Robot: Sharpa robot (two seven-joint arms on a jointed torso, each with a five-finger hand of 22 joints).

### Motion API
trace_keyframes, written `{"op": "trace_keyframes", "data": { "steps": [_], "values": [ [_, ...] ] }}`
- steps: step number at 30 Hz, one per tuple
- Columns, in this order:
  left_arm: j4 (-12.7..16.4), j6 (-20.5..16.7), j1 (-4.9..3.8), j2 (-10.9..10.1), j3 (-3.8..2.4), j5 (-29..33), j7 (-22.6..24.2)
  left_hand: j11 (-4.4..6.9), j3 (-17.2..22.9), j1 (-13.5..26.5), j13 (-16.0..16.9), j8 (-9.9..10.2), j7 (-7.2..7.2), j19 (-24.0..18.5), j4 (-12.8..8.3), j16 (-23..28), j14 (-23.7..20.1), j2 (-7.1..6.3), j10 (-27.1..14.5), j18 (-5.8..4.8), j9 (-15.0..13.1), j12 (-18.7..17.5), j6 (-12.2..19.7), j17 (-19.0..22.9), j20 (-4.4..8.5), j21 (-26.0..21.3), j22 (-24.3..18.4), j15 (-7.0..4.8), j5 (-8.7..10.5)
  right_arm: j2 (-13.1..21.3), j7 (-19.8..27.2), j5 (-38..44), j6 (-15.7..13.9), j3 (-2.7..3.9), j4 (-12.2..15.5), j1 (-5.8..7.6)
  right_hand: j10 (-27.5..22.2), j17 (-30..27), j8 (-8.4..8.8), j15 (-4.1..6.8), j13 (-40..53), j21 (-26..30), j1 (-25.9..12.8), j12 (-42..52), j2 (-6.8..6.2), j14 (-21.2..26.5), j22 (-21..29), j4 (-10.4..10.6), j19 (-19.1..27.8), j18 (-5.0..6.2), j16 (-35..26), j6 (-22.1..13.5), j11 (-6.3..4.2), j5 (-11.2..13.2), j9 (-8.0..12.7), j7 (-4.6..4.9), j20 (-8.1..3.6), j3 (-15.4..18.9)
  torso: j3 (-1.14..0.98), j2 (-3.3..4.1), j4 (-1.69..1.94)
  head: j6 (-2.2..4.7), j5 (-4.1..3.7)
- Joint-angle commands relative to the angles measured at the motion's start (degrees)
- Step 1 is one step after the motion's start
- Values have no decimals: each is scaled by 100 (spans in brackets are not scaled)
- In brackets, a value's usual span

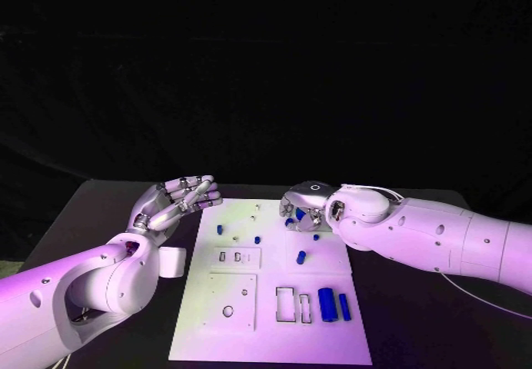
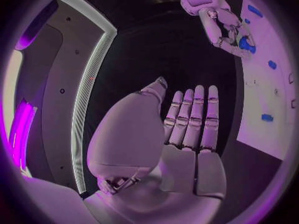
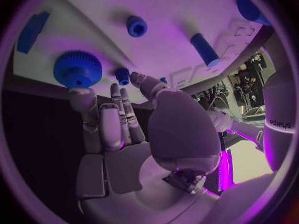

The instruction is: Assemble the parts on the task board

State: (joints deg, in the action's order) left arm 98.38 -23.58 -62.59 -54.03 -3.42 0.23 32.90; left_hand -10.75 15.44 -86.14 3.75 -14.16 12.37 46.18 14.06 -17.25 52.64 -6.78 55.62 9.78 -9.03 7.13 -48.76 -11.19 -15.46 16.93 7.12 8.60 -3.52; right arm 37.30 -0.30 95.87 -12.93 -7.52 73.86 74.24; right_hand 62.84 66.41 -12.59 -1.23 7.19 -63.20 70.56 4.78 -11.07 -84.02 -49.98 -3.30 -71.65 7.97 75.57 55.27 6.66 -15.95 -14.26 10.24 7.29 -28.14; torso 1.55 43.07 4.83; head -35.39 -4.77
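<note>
Gear placement, judged pending: right hand [image 1: 311, 207], fingers apart and empty, beside blue toothed gear [image 3: 77, 68] at task board [image 1: 277, 338] far end; left hand [image 1: 175, 203] open, off-board; next needs a closing grasp.

"sharpa" lettering on white arm [image 3: 278, 124]

A robotics lab or demo booth: black curtains [image 1: 266, 84] hang behind a black table [image 1: 100, 207], a lit strip [image 2: 87, 84] edges a grey wall panel, and a bench crowded with equipment and cables [image 3: 246, 79] stands nearby
</note>
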Motion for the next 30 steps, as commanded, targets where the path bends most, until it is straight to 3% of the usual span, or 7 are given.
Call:
{"op": "trace_keyframes", "data": {
  "steps": [1,4,10,22,25,27,30],
  "values": [
    [15,117,-12,-2,-6,22,1,-30,28,14,-7,27,159,52,-10,37,-12,-49,8,80,7,-40,-15,-8,-4,30,-9,17,21,-12,-72,135,145,-2,-9,-11,-11,52,33,-38,-8,-88,68,30,6,-188,-113,6,-51,-94,61,18,-4,26,-11,24,4,-52,-4,34,24,0,-1],
    [11,117,-13,-8,-6,22,-9,-30,28,14,-7,27,159,52,-10,37,-12,-49,8,80,7,-40,-15,-8,-4,30,-9,17,21,-7,-90,169,140,-2,-14,-17,146,181,3,-11,4,-397,129,120,55,-198,-513,-2,-174,-143,201,113,-44,202,-63,-19,-12,-230,-3,51,29,7,-8],
    [3,114,-15,-19,-6,22,-25,-32,31,19,-6,30,162,56,-7,42,-15,-48,7,80,9,-47,-13,-8,-3,30,-11,19,21,9,-129,206,102,-3,-14,-21,308,317,-29,22,31,-577,165,207,94,-223,-759,-8,-248,-176,317,187,-93,244,-103,-57,-34,-363,0,79,33,23,-8],
    [-16,126,-16,-30,-6,22,-52,-35,37,24,-6,34,163,62,-4,49,-21,-41,6,81,10,-56,-12,-8,-2,30,-14,21,21,70,-196,269,-100,-3,58,-30,379,429,-43,41,46,-707,172,246,93,-246,-936,-14,-301,-201,409,219,-118,267,-134,-76,-53,-443,-2,113,47,52,-20],
    [-19,129,-16,-32,-6,22,-58,-35,37,24,-6,34,163,62,-4,49,-21,-41,6,81,10,-56,-12,-8,-2,30,-14,21,21,82,-197,271,-269,-3,85,-35,451,494,-79,65,64,-793,225,287,138,-260,-1052,-38,-333,-215,469,283,-143,317,-173,-106,-69,-532,-1,119,55,53,-24],
    [-21,131,-16,-31,-6,22,-63,-37,42,28,-6,37,165,69,-1,57,-29,-38,3,81,12,-65,-10,-8,-2,31,-15,24,22,92,-197,270,-483,-2,112,-42,555,553,-127,100,96,-877,332,347,223,-271,-1168,-93,-372,-231,516,359,-181,614,-216,-143,-95,-646,1,126,61,62,-28],
    [-24,132,-16,-28,-6,22,-66,-37,42,28,-6,37,165,69,-1,57,-29,-38,3,81,12,-65,-10,-8,-2,31,-15,24,22,104,-201,270,-743,-1,146,-49,714,649,-210,147,161,-1036,449,447,305,-292,-1393,-173,-463,-266,588,481,-250,676,-291,-189,-138,-759,1,130,67,71,-35]
  ]
}}
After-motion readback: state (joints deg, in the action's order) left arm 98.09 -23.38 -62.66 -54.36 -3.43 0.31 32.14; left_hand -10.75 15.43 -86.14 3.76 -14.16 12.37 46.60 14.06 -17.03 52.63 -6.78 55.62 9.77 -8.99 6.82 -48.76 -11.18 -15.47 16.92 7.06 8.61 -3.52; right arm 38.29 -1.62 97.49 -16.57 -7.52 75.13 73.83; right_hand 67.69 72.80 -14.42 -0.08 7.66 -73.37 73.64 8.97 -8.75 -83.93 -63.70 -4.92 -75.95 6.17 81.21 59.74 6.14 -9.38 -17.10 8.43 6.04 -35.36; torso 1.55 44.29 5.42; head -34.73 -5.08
